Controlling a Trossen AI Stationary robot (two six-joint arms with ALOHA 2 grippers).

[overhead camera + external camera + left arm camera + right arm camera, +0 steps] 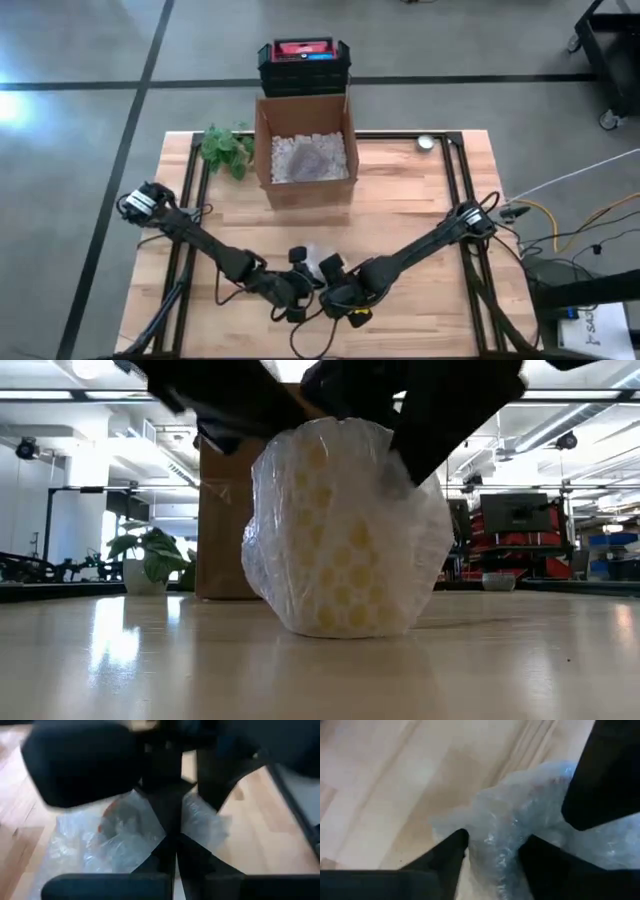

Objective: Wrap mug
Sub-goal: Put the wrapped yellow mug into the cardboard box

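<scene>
From above, both dark arms reach inward across the pale wooden bench [420,195] and meet near its front edge, the left pincer [298,272] and right pincer [335,278] just beside each other over a small patch of clear wrap [318,258]. The mug itself cannot be made out here. Farther back stands an open cardboard box [305,150] filled with white loose packing, with a leafy green plant [226,148] beside it, a small round metal object [426,143] near the far right corner, and a stacked black case with a red lid [304,62] on the floor behind.

The low view gives what the overhead one hides: the bundle [345,530] sits upright on the bench, a rounded, crinkled lump of translucent bubble wrap with yellow and white patterning showing through. Dark arm parts press at its top from both sides.

The left wrist view shows that pincer's two fingers [167,832] slightly apart with a small gap, over glossy, wrinkled film; a reddish patch shows through the plastic. The other arm's dark parts crowd in close.

The right wrist view shows its fingers [451,851] spread slightly, with a bunched ridge of the bubbly film caught between them, pinched, above the wood grain of the bench.
</scene>
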